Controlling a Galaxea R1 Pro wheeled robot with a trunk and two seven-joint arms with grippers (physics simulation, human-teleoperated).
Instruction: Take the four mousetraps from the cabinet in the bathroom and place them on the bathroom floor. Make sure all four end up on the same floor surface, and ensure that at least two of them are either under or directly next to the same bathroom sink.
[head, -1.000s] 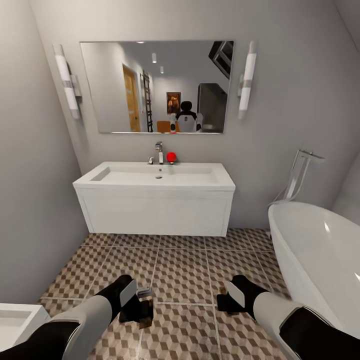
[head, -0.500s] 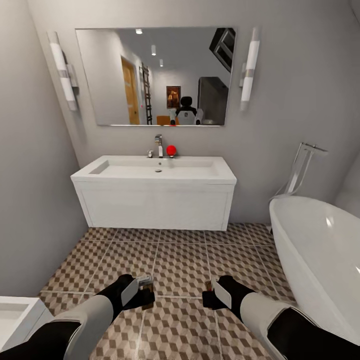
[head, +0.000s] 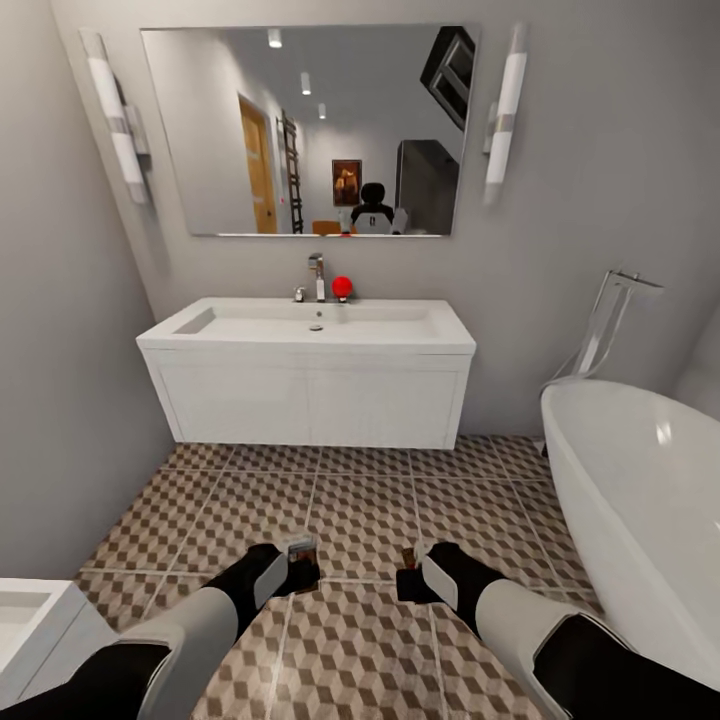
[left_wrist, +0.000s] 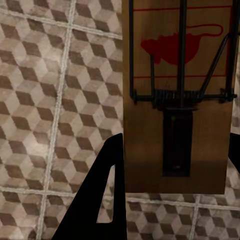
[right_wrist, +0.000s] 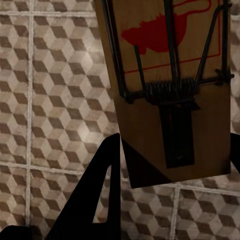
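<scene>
Each gripper holds a mousetrap above the cube-pattern bathroom floor (head: 360, 520). My left gripper (head: 298, 566) is shut on a brown wooden mousetrap (left_wrist: 177, 95) with wire parts and a red mouse print. That same trap sticks out of the fingers as mousetrap (head: 301, 551) in the head view. My right gripper (head: 410, 575) is shut on a second, similar mousetrap (right_wrist: 167, 85), seen small as mousetrap (head: 408, 558). Ahead stands the white sink (head: 310, 325) with chrome tap (head: 317, 275) on its white vanity (head: 310, 400). The cabinet is in view.
A white bathtub (head: 640, 500) fills the right side, with a floor-standing tap (head: 610, 320) behind it. Grey walls close in on the left and behind the vanity. A red ball (head: 342, 286) sits on the sink. A white fixture corner (head: 30, 620) shows at lower left.
The view has moved closer to the sink and tilted, so the vanity looks nearer. Both grippers have drawn inward and forward, still holding their traps.
</scene>
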